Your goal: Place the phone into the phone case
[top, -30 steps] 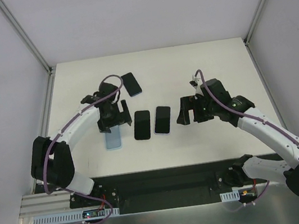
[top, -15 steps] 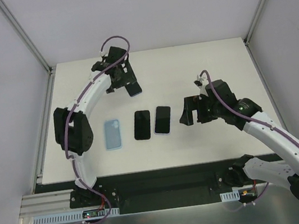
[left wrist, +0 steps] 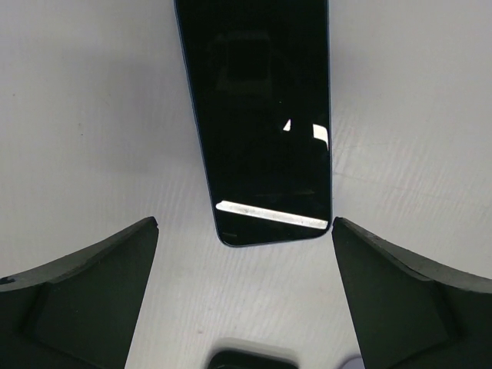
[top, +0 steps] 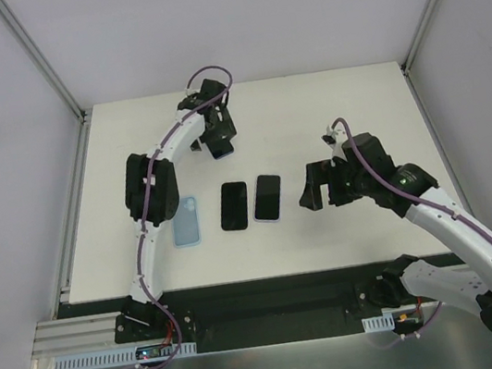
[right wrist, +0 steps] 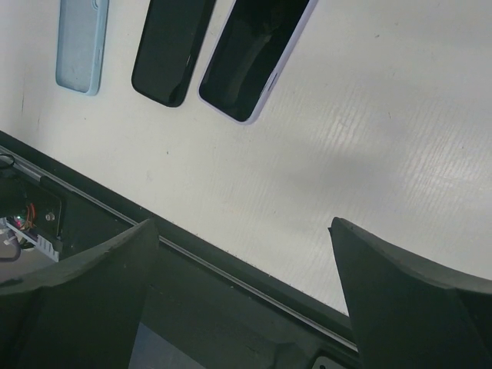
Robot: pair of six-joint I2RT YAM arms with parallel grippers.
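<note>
White table [top: 327,106], grey booth walls [top: 229,19] around it. Your left gripper [left wrist: 244,224] is stretched out to the far side of the table and hangs right over the far phone [left wrist: 261,115], which lies flat, screen up, dark. In the left wrist view the jaws are wide, one finger [left wrist: 92,292] on each side of the phone's near end, and neither touches it. Nothing is held. Your right gripper [top: 315,188] hovers over bare table on the right, just beside the lilac phone [top: 268,198]; its jaws are wide too and there is nothing between them. A row of three things lies mid-table, near each other but not touching: the case [top: 186,222] on the left, light blue and flat, then the black phone [top: 234,206], then the lilac-edged one. The case is well apart from the far phone, on the near side of it. The right wrist view shows the same three in line, plus the table's dark front edge.
</note>
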